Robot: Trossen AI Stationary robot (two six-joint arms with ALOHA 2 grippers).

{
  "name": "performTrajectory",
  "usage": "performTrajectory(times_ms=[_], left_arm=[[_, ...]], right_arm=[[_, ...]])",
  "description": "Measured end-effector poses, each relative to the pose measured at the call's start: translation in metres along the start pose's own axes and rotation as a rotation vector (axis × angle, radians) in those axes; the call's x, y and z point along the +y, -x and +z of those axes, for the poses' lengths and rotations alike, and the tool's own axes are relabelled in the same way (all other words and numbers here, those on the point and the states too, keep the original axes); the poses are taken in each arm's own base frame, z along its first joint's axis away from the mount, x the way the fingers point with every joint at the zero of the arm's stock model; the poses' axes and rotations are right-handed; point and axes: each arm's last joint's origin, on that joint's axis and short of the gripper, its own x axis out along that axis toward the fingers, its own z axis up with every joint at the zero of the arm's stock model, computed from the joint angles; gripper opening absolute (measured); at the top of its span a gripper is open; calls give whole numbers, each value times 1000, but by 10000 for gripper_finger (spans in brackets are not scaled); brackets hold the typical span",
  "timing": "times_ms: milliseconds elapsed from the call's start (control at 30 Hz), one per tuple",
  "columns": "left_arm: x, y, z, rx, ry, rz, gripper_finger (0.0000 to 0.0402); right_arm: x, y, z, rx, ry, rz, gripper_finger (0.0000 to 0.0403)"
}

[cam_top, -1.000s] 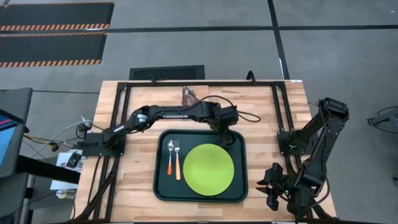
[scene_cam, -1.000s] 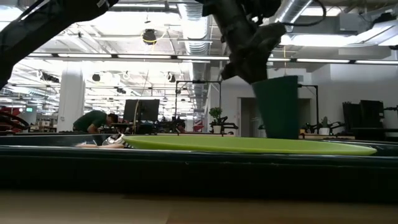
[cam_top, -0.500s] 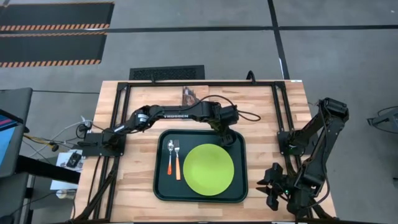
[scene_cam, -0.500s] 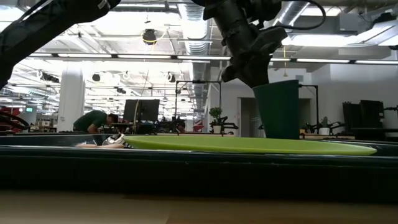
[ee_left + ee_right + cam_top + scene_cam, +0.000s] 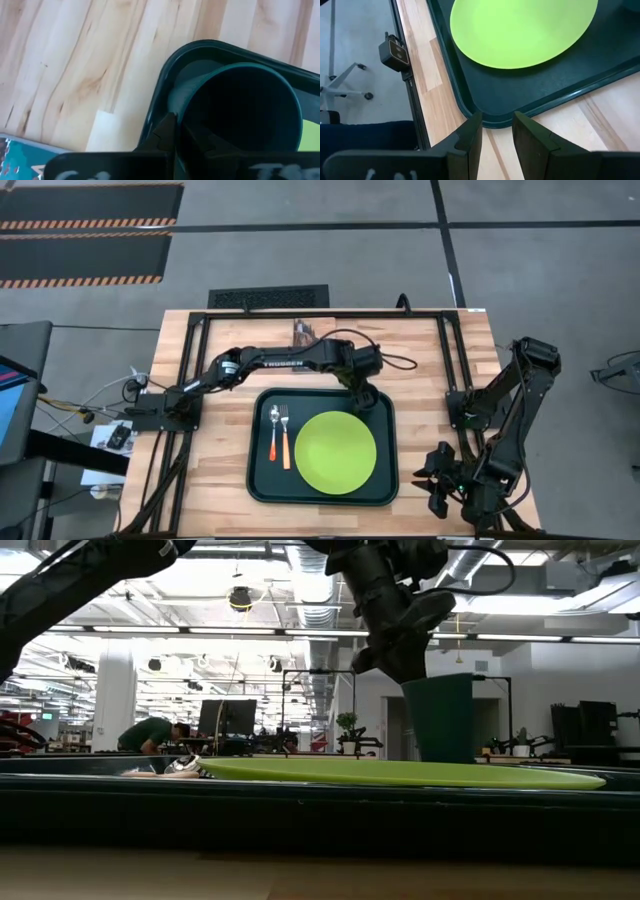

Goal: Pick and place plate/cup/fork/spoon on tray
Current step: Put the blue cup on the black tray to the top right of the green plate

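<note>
The dark green tray [image 5: 255, 470] lies mid-table. On it lie the lime-green plate [image 5: 335, 452], the spoon [image 5: 273, 442] and, to its right, the fork [image 5: 286, 450]. My left gripper [image 5: 362, 395] is over the tray's far right corner, shut on the dark teal cup [image 5: 440, 720], which stands upright behind the plate [image 5: 400, 774]. The plate hides the cup's base in the low view. My right gripper [image 5: 497, 132] is open and empty beside the tray's near right corner [image 5: 485, 117]. My left gripper holds the cup by its rim [image 5: 175, 97], one finger [image 5: 167, 132] outside the wall and the other inside. It comes from above, slanting down. The cup stays upright, mouth up, over the tray's far right corner; whether its base touches the tray, I cannot tell.
A small picture book [image 5: 305, 332] lies at the table's far edge, behind the tray, and shows in the left wrist view [image 5: 20, 150]. Black frame rails [image 5: 190, 350] run along the table's sides. A person [image 5: 150, 732] is in the room beyond.
My left gripper has moved a little over the tray with the cup, which is still behind the plate and stays upright.
</note>
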Motion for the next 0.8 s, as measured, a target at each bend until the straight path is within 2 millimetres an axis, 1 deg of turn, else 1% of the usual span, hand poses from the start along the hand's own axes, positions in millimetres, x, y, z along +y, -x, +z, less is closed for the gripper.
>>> performTrajectory(times_ms=[433, 533, 800], left_arm=[[2, -4, -5, 48, 10, -32, 0], [2, -12, -6, 55, 15, -32, 0], [2, -16, -6, 58, 15, -34, 1]], right_arm=[[0, 0, 0, 0, 0, 0, 134], [0, 0, 0, 0, 0, 1, 134], [0, 0, 0, 0, -3, 4, 134]])
